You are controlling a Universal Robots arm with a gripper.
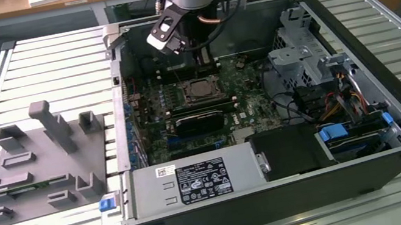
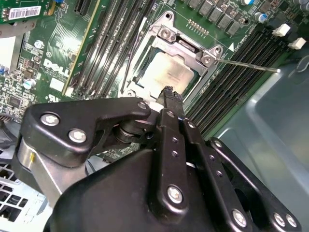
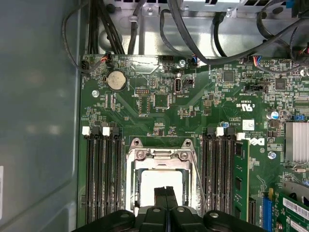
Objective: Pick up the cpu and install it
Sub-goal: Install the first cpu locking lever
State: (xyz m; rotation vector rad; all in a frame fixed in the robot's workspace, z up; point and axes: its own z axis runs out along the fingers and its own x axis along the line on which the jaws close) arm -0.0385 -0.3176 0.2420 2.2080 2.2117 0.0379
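Observation:
The cpu (image 1: 198, 90), a small square chip with a shiny silver top, lies flat in the socket on the green motherboard (image 1: 250, 113) inside the open computer case. A metal socket frame (image 3: 159, 154) surrounds it. My gripper (image 1: 204, 50) hangs over the back part of the case, above the socket. In both wrist views the two black fingers are pressed together with nothing between them. Their tips (image 2: 169, 94) are right over the cpu (image 2: 166, 72), at its edge. In the first wrist view the gripper (image 3: 165, 189) covers part of the cpu (image 3: 149, 181).
Memory slots (image 3: 104, 169) flank the socket on both sides, and a thin retention lever (image 2: 251, 65) sticks out beside it. A black module (image 1: 197, 119), the power supply (image 1: 196, 184), a drive cage (image 1: 298, 58) and cables crowd the case. A grey plastic fixture (image 1: 38, 172) sits on the slatted table.

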